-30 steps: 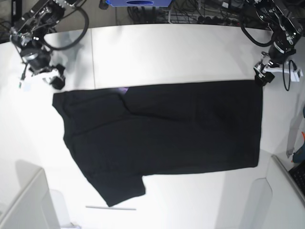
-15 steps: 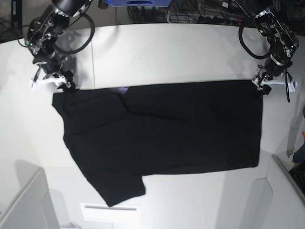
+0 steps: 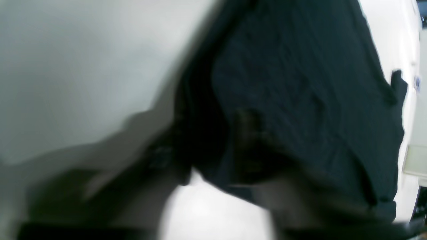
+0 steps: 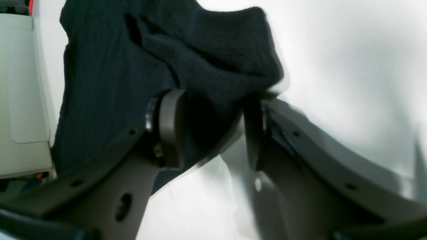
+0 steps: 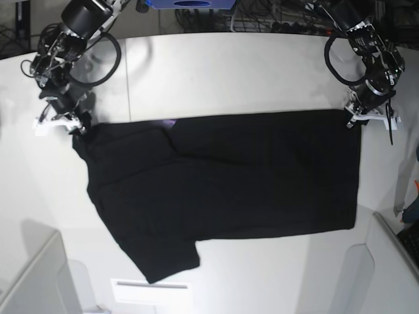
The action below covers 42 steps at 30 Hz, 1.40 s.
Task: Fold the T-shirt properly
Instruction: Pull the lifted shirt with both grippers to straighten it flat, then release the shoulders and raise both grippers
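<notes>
t-shirt (image 5: 222,176): one; two grippers at its corners.

Bright overhead light; left wrist view blurred.

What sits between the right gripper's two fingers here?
A bunched corner of the T-shirt fills the gap between the right gripper fingers, clearest in the right wrist view.

T-shirts: one, the black T-shirt (image 5: 222,186), spread flat.
Tables: one, the white table (image 5: 229,72).
Robot arms: two (one at each far corner of the garment).
Grippers: two, the left gripper (image 5: 354,118) and the right gripper (image 5: 77,125).
Short sleeves in view: two.
Coloured prints: one, the purple print (image 5: 169,123) (only a sliver shows at the collar).
</notes>
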Available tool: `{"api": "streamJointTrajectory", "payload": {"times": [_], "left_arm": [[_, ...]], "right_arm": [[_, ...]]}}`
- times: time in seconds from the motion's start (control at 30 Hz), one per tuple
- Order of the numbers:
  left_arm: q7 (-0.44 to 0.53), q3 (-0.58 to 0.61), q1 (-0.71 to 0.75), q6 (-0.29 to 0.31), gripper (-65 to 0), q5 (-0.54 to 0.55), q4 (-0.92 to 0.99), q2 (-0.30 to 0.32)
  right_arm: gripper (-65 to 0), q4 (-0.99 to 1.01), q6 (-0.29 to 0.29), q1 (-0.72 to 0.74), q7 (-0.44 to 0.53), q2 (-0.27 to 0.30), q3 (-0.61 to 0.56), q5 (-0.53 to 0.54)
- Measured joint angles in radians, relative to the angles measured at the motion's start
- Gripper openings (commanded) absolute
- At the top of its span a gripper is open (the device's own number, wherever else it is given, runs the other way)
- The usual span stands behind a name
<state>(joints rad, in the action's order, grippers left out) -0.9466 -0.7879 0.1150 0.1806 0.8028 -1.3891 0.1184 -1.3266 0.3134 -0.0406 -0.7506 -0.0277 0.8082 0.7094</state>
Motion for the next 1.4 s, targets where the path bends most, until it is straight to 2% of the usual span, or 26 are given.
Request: {"api": "streamJointTrajectory", "payload": {"times": [0.07, 0.13, 0.3, 0.37, 0.47, 0.6, 0.77, 0.93, 1.4], "left_arm": [[-0.003, -0.001, 0.002, 0.003, -65.0, 0.014, 0.004, -0.008], [-0.008, 0.000, 0.003, 0.003, -65.0, 0.014, 0.004, -0.003], [-0.020, 0.006, 0.020, 0.003, -65.0, 0.009, 0.001, 0.035], [-0.017, 0.007, 0.059, 0.003, -65.0, 0.012, -0.031, 0.046], [-0.047, 0.010, 0.147, -0.002, -65.0, -0.009, -0.103, 0.077], [-0.055, 0.010, 0.275, -0.007, -65.0, -0.018, -0.182, 0.106], [-0.048, 0.003, 0.386, -0.006, -65.0, -0.016, -0.239, 0.107], [-0.041, 0.002, 0.416, -0.006, -65.0, -0.016, -0.245, 0.105], [-0.037, 0.002, 0.432, -0.005, -65.0, -0.010, -0.247, 0.103]], "right_arm": [[-49.5, 0.006, -0.001, 0.010, -0.001, 0.000, 0.005, -0.020], [-64.7, 0.008, -0.009, 0.010, -0.002, 0.003, 0.004, -0.035], [-65.0, -0.017, -0.010, -0.003, -0.022, 0.001, 0.006, -0.039], [-65.0, -0.064, -0.014, -0.029, -0.046, -0.016, 0.045, -0.045], [-65.0, -0.174, -0.026, -0.112, -0.071, -0.042, 0.074, -0.057], [-65.0, -0.306, -0.025, -0.218, -0.172, -0.066, 0.071, -0.063], [-65.0, -0.391, -0.023, -0.368, -0.169, -0.114, 0.071, -0.043], [-65.0, -0.398, -0.029, -0.421, -0.168, -0.111, 0.073, 0.063], [-65.0, -0.401, -0.029, -0.445, -0.167, -0.108, 0.072, 0.066]]}}
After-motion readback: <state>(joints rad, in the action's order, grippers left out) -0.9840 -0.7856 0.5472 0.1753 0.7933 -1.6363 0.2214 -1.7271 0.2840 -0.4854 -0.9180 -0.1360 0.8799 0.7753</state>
